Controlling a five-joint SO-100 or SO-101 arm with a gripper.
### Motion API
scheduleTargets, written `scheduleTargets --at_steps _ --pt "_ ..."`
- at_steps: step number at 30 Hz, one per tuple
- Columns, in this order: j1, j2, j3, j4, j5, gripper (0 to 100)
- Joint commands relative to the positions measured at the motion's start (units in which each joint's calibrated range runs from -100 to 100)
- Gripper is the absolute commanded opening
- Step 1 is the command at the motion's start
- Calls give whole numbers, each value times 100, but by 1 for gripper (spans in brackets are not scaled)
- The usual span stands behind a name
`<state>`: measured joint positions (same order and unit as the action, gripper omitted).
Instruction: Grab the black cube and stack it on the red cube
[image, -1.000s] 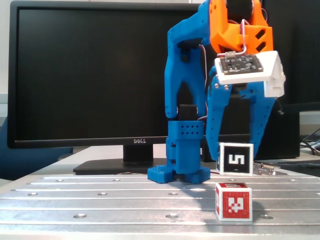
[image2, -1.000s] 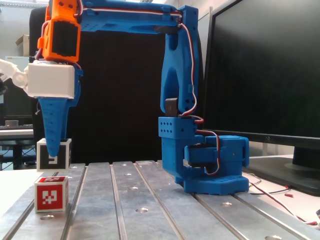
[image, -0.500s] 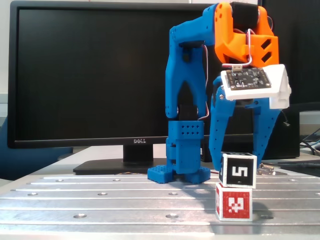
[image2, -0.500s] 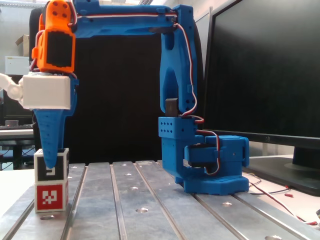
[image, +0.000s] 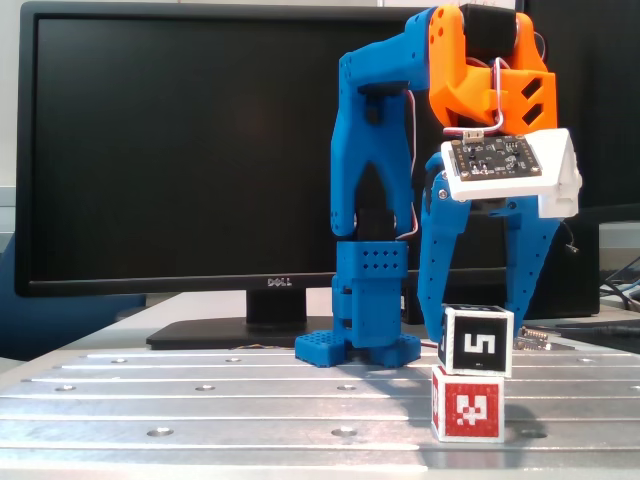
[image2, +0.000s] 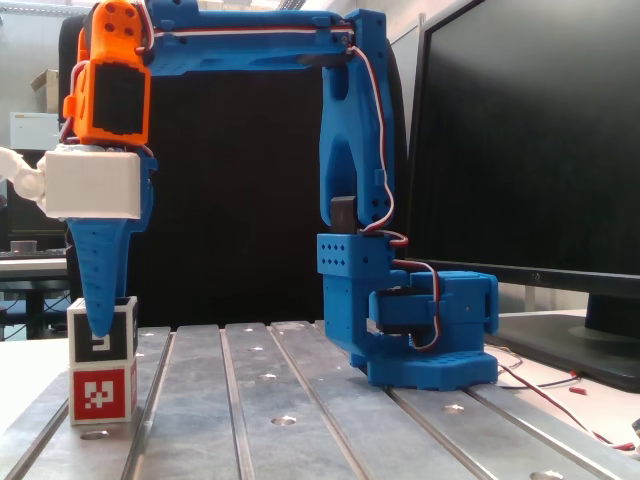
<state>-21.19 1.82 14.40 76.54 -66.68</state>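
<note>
Black cube (image2: 103, 334) partly hidden behind gripper (image2: 100, 325) finger

"5" on black cube (image: 477, 341), "DELL" on monitor (image: 268, 284)

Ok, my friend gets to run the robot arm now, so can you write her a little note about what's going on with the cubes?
Gripper: pointing down, its two blue fingers standing either side of the black cube. The jaws are partly open, but whether they touch the cube cannot be told.
Cubes: the black cube sits on top of the red cube, near the front of the metal table. It looks slightly off-centre.
Done: the stack is made.
Left: open the jaws so the fingers are clear, then lift the arm straight up without knocking the stack.
</note>
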Motion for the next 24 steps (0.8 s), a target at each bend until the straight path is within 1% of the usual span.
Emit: scheduleTargets --at_steps 1,17,24 --pt "33 -57 -34 29 24 14" --pt "48 -65 -34 55 29 14" --pt "48 -65 -34 55 29 23"
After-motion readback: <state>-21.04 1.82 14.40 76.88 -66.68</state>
